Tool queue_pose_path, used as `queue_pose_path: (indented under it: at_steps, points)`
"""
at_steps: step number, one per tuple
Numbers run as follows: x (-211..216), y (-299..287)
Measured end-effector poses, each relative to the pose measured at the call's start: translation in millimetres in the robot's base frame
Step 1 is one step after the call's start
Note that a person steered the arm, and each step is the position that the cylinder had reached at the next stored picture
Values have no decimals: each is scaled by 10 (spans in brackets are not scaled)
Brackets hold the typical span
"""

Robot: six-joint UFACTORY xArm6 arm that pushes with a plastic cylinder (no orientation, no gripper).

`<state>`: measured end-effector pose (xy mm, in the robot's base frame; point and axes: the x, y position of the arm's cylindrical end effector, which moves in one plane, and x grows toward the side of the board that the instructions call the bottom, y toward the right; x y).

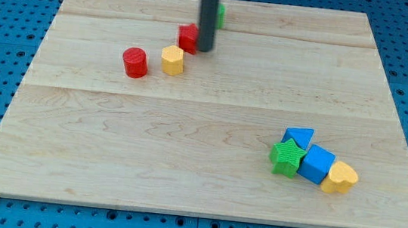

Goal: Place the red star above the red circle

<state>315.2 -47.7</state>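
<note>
The red star (188,36) sits near the view's top, left of centre, partly hidden by my rod. My tip (204,50) touches the star's right side. The red circle (135,62), a short cylinder, stands lower and to the left of the star. A yellow hexagon block (172,60) lies between the two, just right of the red circle and below-left of the star.
A green block (220,14) peeks out behind the rod near the board's top edge. At the lower right a blue triangle (298,136), a green star (288,156), a blue cube (316,164) and a yellow heart (340,177) cluster together. The wooden board (197,181) lies on blue pegboard.
</note>
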Motion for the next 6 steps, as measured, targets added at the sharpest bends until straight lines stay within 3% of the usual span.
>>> queue_pose_path:
  at_steps: [1, 2, 4, 5, 6]
  points:
    - [-294, -103]
    - [-566, 199]
    - [-288, -751]
    - [-319, -402]
    - [-187, 746]
